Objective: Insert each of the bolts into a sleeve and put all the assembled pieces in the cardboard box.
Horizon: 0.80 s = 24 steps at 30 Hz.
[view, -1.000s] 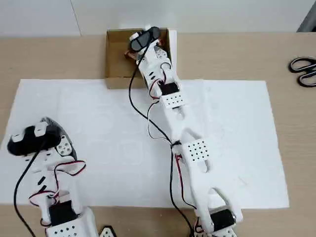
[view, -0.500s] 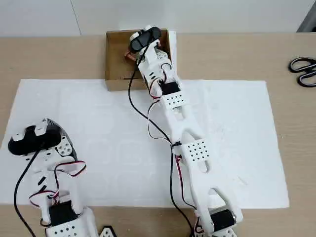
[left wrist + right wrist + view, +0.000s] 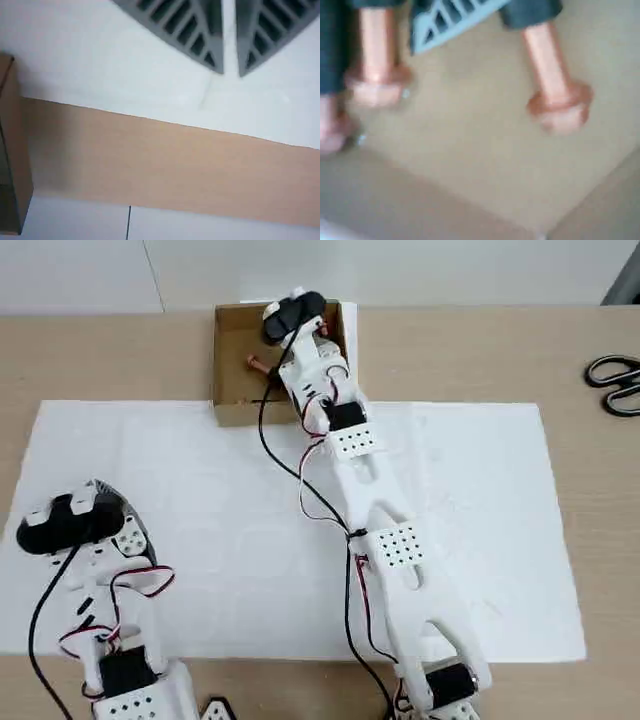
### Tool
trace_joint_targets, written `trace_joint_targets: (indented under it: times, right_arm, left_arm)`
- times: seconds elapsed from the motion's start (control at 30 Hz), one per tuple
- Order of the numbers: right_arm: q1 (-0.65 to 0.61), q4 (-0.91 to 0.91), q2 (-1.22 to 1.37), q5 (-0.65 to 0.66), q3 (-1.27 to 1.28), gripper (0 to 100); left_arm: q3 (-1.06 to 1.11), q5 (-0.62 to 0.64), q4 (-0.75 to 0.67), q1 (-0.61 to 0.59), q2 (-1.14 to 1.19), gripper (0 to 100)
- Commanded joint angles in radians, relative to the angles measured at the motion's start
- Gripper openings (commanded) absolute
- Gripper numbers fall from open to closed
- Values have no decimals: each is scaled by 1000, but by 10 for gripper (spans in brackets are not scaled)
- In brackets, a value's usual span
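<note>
The cardboard box (image 3: 228, 360) stands at the far edge of the white sheet. My right gripper (image 3: 285, 345) hangs inside it, under its black camera. A copper bolt head (image 3: 256, 362) shows on the box floor just left of that gripper. In the right wrist view three copper bolts (image 3: 555, 85) (image 3: 376, 65) in dark sleeves (image 3: 530, 10) lie on the box floor (image 3: 470, 140) either side of my right gripper (image 3: 427, 30). My left gripper (image 3: 100, 488) (image 3: 231, 67) hovers over the sheet at the near left, shut and empty.
A white paper sheet (image 3: 200, 490) covers the middle of the wooden table (image 3: 100, 350). Black scissors (image 3: 615, 383) lie at the far right. The left wrist view shows the sheet, a strip of table (image 3: 175, 165) and a box corner (image 3: 12, 150).
My right arm has shifted slightly deeper into the box, and a bolt head now shows more clearly to its left. The left arm has kept still.
</note>
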Motion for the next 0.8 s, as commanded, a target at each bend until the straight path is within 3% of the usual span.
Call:
trace_joint_targets:
  times: [0.0, 0.3, 0.5, 0.77]
  right_arm:
    - [24, 119, -33, -2, -129, 130]
    - [27, 622, -380, -9, -112, 130]
    - [8, 1063, -469, -9, -109, 132]
    - [-24, 1101, -570, -61, -48, 131]
  left_arm:
    - [-5, 3, 2, -5, -12, 6]
    - [-5, 3, 0, -3, -12, 6]
    - [-5, 48, 0, 15, -12, 6]
    - [-7, 138, 0, 310, -12, 6]
